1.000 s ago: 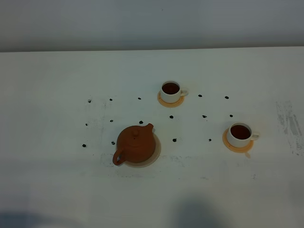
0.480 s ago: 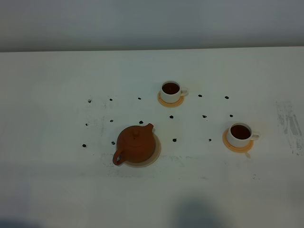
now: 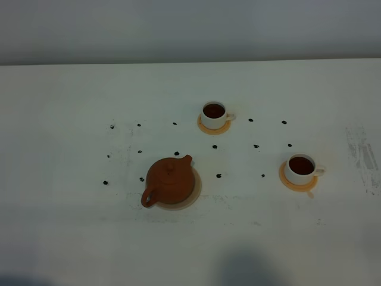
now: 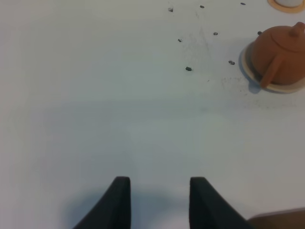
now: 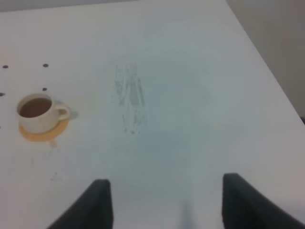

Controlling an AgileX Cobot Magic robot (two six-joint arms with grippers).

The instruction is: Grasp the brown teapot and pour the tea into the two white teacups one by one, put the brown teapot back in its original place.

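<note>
The brown teapot [image 3: 169, 182] stands upright on the pale beige round mat [image 3: 194, 193] left of the table's middle; it also shows in the left wrist view [image 4: 281, 55]. Two white teacups hold dark tea, each on an orange-tan coaster: the far one [image 3: 214, 113] and the right one [image 3: 300, 168], which also shows in the right wrist view [image 5: 37, 111]. Neither gripper shows in the exterior high view. My left gripper [image 4: 159, 198] is open and empty, well away from the teapot. My right gripper [image 5: 164, 202] is open and empty, away from the right cup.
Small dark marks [image 3: 176, 153] dot the white table around the teapot and cups. A scuffed grey patch [image 3: 363, 156] lies near the table's right side. The table's right edge [image 5: 267, 67] shows in the right wrist view.
</note>
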